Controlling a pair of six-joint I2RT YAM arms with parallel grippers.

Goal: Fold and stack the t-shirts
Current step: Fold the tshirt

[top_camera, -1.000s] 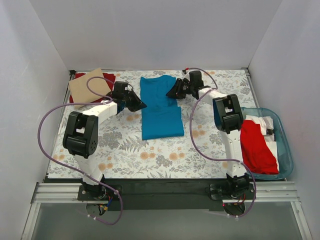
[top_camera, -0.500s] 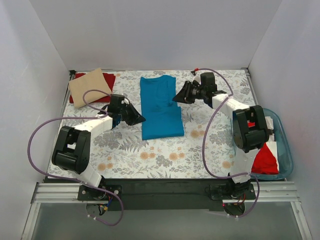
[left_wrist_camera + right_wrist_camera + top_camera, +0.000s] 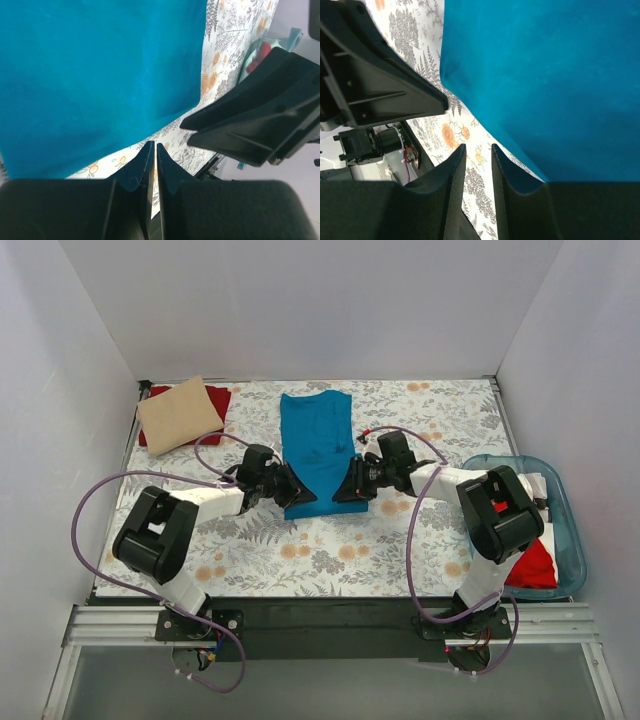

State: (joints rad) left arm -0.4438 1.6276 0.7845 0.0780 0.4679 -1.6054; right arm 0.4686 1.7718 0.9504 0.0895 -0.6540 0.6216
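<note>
Teal shirt [image 3: 318, 445] lies flat mid-table on the floral cloth [image 3: 300, 550]. The left gripper [image 3: 292, 489] sits at its near-left corner, fingers all but closed. The right gripper [image 3: 344, 490] is at the near-right corner, fingers narrowly parted, nothing between.

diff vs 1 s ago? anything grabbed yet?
Both grippers moved toward the near edge, along the sides of the teal t-shirt. The left gripper is now at its near-left corner, the right gripper at its near-right corner. Neither holds cloth; their fingertips are over the teal t-shirt by the hem. Teal t-shirt, tan t-shirt on the red t-shirt and tub stayed put.
</note>
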